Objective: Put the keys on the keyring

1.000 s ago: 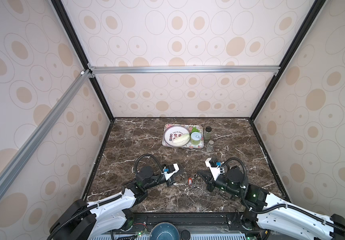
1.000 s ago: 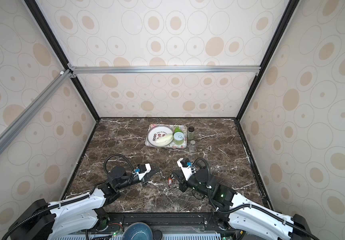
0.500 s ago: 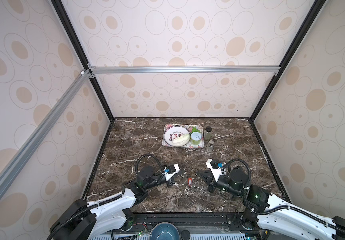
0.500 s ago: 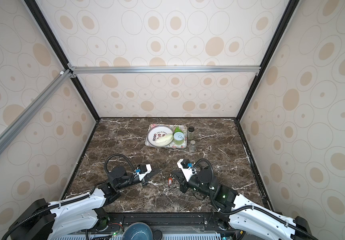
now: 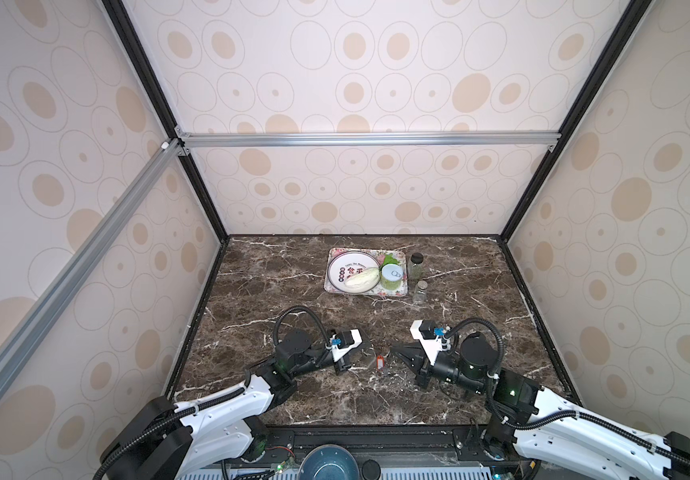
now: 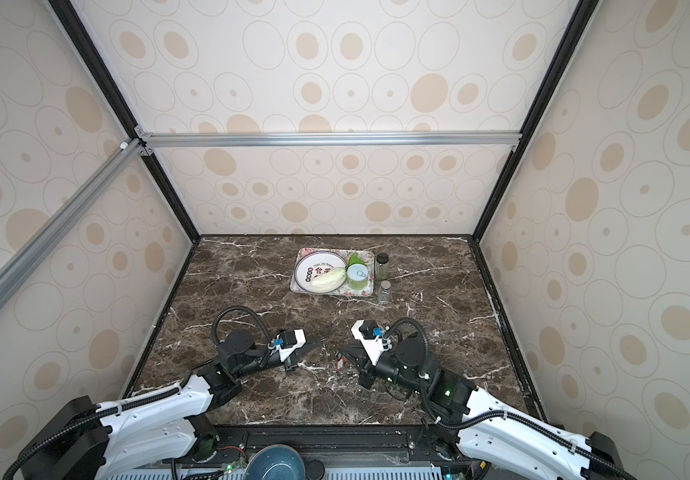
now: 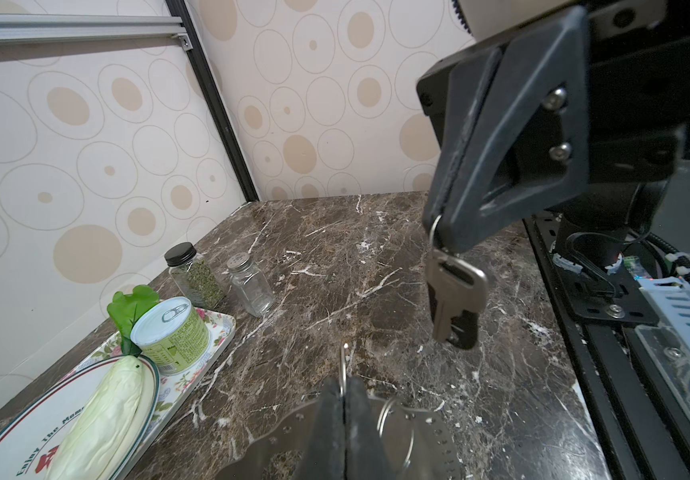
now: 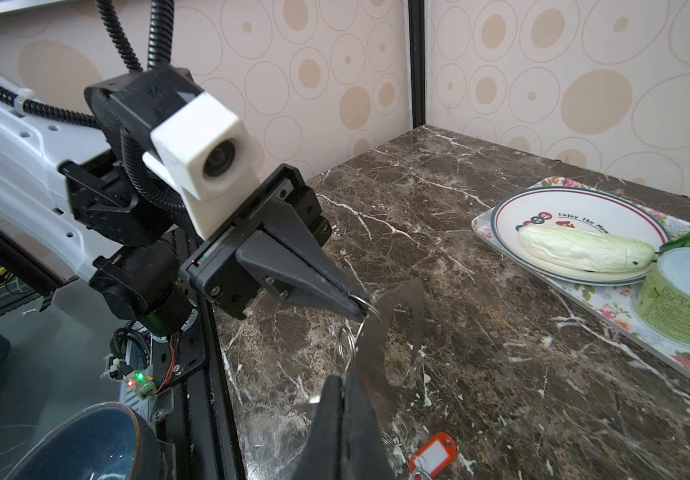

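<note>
My left gripper point(image 7: 344, 384) point(image 5: 366, 347) is shut on a thin wire ring of the keyring point(image 7: 422, 436), a flat grey plate that stands on edge below its tip point(image 8: 403, 328). Facing it a short way off, my right gripper point(image 8: 345, 388) point(image 5: 395, 351) is shut on the small ring of one of the keys point(image 7: 453, 295), a silver key with a black tag that dangles under its tip. The key with the red-orange tag point(image 8: 432, 455) point(image 5: 379, 362) point(image 6: 340, 365) lies loose on the marble between the two grippers.
At the back stands a floral tray point(image 5: 401, 293) with a white plate point(image 5: 341, 266), a pale cabbage point(image 5: 359, 277) and a green can point(image 5: 391, 276). Two glass jars point(image 5: 416, 264) point(image 5: 420, 291) stand beside it. A blue bowl point(image 5: 328, 463) sits below the table's front edge.
The right arm's elbow has drifted slightly right; both grippers stay shut, tips close together over the front of the table. The red-tagged key has not moved.
</note>
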